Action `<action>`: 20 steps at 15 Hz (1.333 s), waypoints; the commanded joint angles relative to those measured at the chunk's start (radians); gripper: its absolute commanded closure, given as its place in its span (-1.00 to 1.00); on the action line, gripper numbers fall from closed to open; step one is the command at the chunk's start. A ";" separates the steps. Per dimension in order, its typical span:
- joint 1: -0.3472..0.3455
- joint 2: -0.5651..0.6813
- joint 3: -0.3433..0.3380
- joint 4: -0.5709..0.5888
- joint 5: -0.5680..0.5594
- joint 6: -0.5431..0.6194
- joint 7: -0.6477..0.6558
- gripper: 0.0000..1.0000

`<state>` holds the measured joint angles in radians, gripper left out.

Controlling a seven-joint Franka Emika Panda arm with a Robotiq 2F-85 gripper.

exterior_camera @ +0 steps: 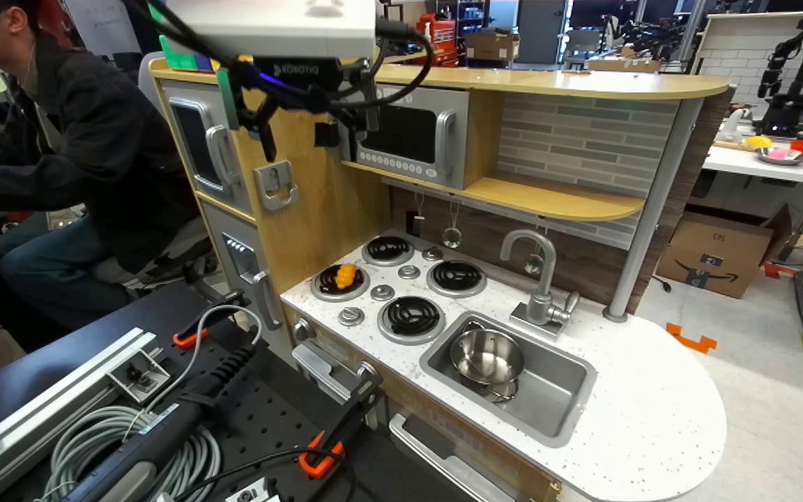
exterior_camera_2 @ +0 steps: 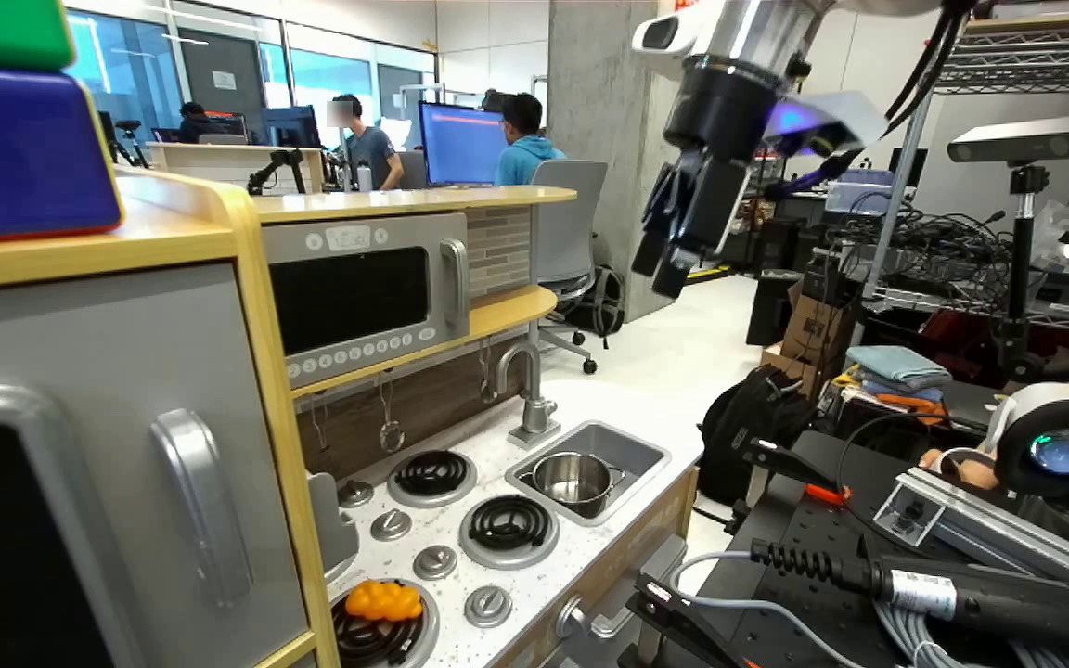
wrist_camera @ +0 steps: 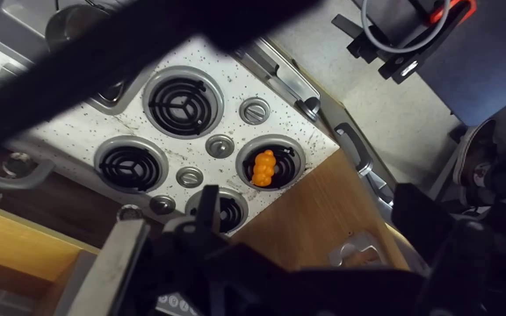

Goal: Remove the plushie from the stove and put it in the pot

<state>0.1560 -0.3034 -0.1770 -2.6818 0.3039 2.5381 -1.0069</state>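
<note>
Nearest to the camera in the wrist view is a dark, blurred band; I cannot tell what it is. Lower in the same view, the two fingers of the end effector stand wide apart, and nothing is held between them. In both exterior views the end effector is high in the air, well apart from the plushie. This orange plushie lies on a burner of the stove, just beside a tall wooden wall. The pot is open at the top and sits in the sink, which is set in the white counter; whether it stands flat, I cannot tell.

I judge that the step in hand is the approach, and several things could go wrong from here. Because the wall is so close to the burner, a finger may strike it if the end effector comes down turned in the wrong direction. If it goes too low, the fingers may catch on the burner. The surface of the plushie looks lumpy, so a grip only at its end could let it slip out. A path too far to the back would risk a hit on the tap, just behind the sink. The dark band also hides part of the pot in the wrist view; this may cause a release off the middle, and then the plushie could fall beside the pot.
</note>
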 commanded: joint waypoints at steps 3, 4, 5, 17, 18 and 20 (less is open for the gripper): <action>0.181 0.322 0.075 0.053 0.280 0.362 -0.042 -1.00; 0.203 0.383 0.098 0.078 0.324 0.413 -0.046 -1.00; 0.216 0.437 0.115 0.104 0.357 0.452 -0.049 -1.00; 0.221 0.773 0.117 0.313 0.327 0.580 0.018 -1.00; 0.221 0.772 0.117 0.315 0.327 0.580 0.018 -1.00; 0.153 0.784 0.180 0.337 0.367 0.566 0.010 -1.00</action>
<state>0.3696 0.4693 -0.0516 -2.3660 0.6343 3.1179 -0.9886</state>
